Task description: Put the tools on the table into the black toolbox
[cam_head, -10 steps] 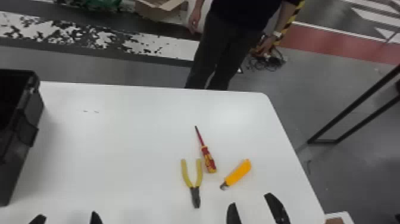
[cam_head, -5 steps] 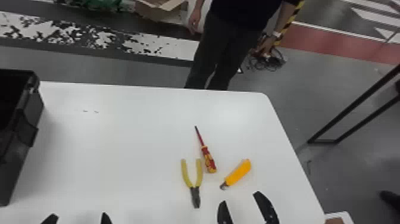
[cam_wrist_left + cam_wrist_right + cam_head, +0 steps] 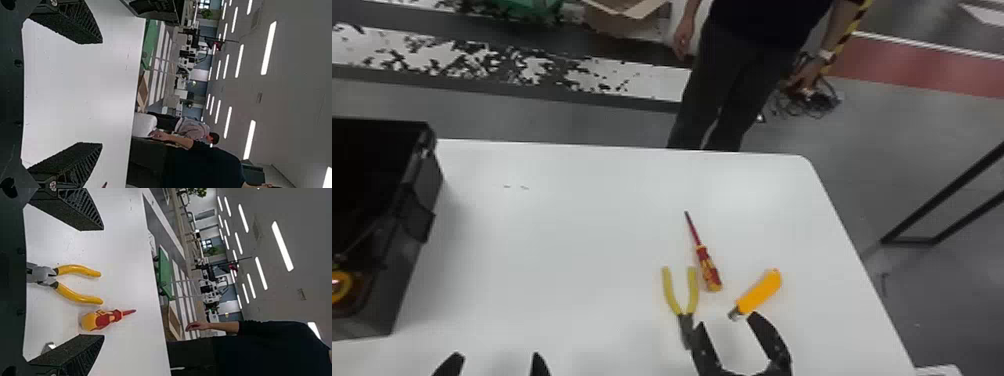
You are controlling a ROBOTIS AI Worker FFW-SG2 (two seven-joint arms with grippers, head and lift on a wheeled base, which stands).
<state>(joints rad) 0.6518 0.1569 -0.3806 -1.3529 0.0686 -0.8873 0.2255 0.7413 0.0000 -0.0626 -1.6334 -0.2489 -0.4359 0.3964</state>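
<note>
Open way across table between pliers and toolbox; toolbox wall blocks.

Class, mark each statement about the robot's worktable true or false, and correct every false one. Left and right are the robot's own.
1. The black toolbox stands at the left side of the table. True.
2. The screwdriver is inside the black toolbox. False: the screwdriver lies on the table.
3. The left gripper and the right gripper are both open. True.
4. The pliers have blue handles. False: their handles are yellow.
5. The orange-handled tool lies right of the pliers. True.
</note>
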